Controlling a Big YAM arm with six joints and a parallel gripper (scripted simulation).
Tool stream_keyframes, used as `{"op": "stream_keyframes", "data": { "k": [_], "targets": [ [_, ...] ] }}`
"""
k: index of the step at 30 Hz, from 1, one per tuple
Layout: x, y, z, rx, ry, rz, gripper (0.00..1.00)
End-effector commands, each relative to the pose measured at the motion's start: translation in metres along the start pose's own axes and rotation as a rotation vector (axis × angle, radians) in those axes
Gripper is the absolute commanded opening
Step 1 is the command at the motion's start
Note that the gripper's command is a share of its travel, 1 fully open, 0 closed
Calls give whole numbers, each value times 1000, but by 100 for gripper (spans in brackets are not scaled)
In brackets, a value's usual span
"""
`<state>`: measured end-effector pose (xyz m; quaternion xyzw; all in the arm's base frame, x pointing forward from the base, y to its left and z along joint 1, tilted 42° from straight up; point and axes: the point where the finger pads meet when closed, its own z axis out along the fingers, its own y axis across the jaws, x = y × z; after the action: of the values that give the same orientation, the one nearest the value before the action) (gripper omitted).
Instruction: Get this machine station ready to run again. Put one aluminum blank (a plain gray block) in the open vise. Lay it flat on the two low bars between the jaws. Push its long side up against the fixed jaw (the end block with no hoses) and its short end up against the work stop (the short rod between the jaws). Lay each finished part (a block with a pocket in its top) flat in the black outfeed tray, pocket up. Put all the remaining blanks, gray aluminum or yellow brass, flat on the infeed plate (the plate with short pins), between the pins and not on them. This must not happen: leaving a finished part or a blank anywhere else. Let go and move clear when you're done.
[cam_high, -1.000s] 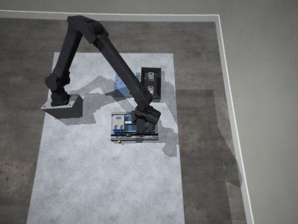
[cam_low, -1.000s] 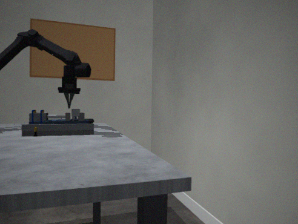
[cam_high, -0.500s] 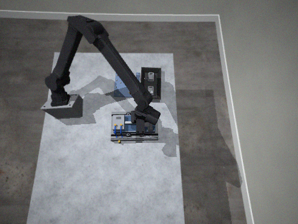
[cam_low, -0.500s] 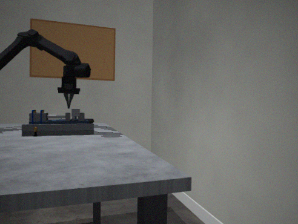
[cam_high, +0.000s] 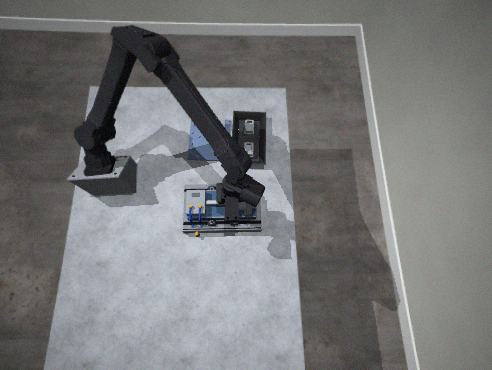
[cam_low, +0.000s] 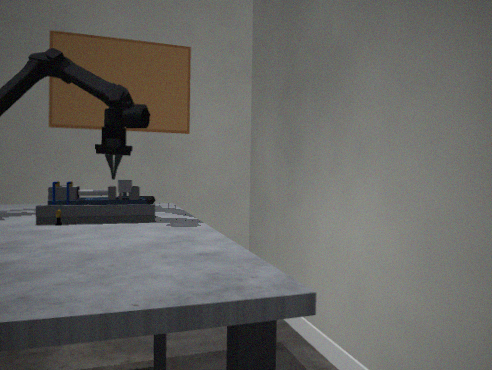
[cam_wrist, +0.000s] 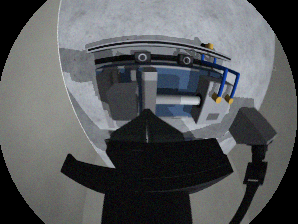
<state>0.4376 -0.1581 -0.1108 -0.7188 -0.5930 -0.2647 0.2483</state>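
My fingers (cam_low: 113, 177) are clenched on nothing, tips together and pointing down above the vise (cam_high: 222, 230) (cam_low: 95, 214). The relation that matters is sideways: the gray blank (cam_low: 125, 186) (cam_wrist: 123, 100) lies between the jaws, beyond the moving jaw (cam_low: 112, 192) (cam_wrist: 149, 90) as seen from the hoses (cam_high: 200, 216) (cam_low: 69, 191) (cam_wrist: 225, 85), and my tips are on the hose side of it, roughly over that moving jaw. The blank's long axis seems to run along the jaw faces, across the line of the rod, so it looks turned rightly. It is close to the fixed jaw (cam_low: 135, 192), but I cannot tell whether it touches, nor whether it meets the work stop or sits fully down on the bars. If it wants seating, I judge I should come down in the narrow gap beside it and press away from the hoses, then nudge it endwise; coming down straight from here I could strike the moving jaw. My arm (cam_high: 192, 97) (cam_low: 82, 77) reaches high over the bench (cam_high: 165, 300) (cam_low: 150, 270), elbow up, wrist bent so that I hang nearly plumb. Two finished parts lie in the outfeed tray (cam_high: 265, 140), well apart from me; the infeed plate (cam_high: 200, 146) is partly hidden under my forearm, so I cannot vouch for what it carries.

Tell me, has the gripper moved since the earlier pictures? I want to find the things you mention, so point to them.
No, not visibly. In the exterior view, the gripper's (cam_high: 231, 210) (cam_low: 113, 178) (cam_wrist: 147, 111) closed tips hang at the same spot above the vise (cam_high: 196, 200) (cam_low: 112, 193) (cam_wrist: 149, 90).
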Motion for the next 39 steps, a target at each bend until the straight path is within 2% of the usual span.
{"op": "stream_keyframes", "data": {
  "k": [1,39],
  "targets": [
    [-18,8,-8,-34,-9,0,0],
    [-17,5,-3,-29,-6,10,0]
  ]
}}
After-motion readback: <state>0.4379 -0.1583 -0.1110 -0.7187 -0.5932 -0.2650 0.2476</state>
